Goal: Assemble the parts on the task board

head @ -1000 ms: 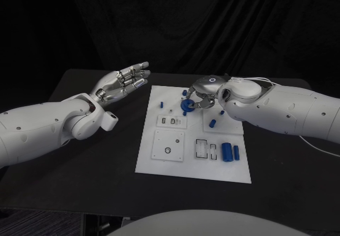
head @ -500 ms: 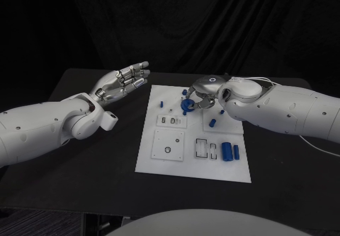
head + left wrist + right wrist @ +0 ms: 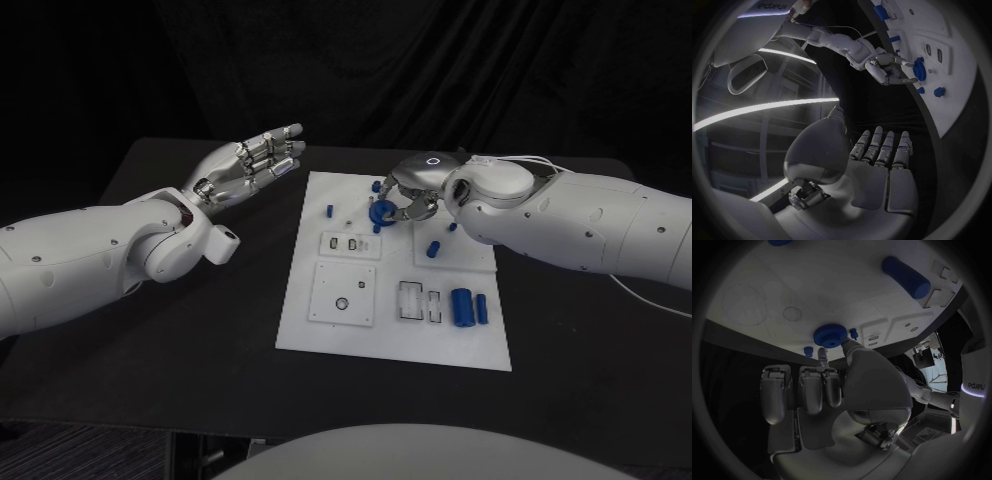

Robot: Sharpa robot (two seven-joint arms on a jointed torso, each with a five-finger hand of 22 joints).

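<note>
The white task board [image 3: 389, 335] lies in the middle of the black table. At its far end my right hand [image 3: 414, 196] pinches a round blue knob [image 3: 382, 213] between thumb and a finger, right at the board's surface. In the right wrist view the knob [image 3: 831, 334] sits against the board [image 3: 767, 285] with the fingertips [image 3: 822, 354] on its rim. My left hand [image 3: 254, 166] hovers left of the board's far corner, palm facing sideways, fingers spread and holding nothing. The left wrist view shows that flat palm [image 3: 879, 167] and, farther off, the right hand [image 3: 889, 67] on the knob [image 3: 919, 69].
Two blue cylinders [image 3: 462, 307] lie side by side near the board's right edge, beside rectangular slots [image 3: 413, 300]. Small blue pegs [image 3: 330, 212] [image 3: 434, 250] stand around the knob. A round recess [image 3: 342, 305] marks the near left panel. Bare table [image 3: 188, 330] lies left of the board.
</note>
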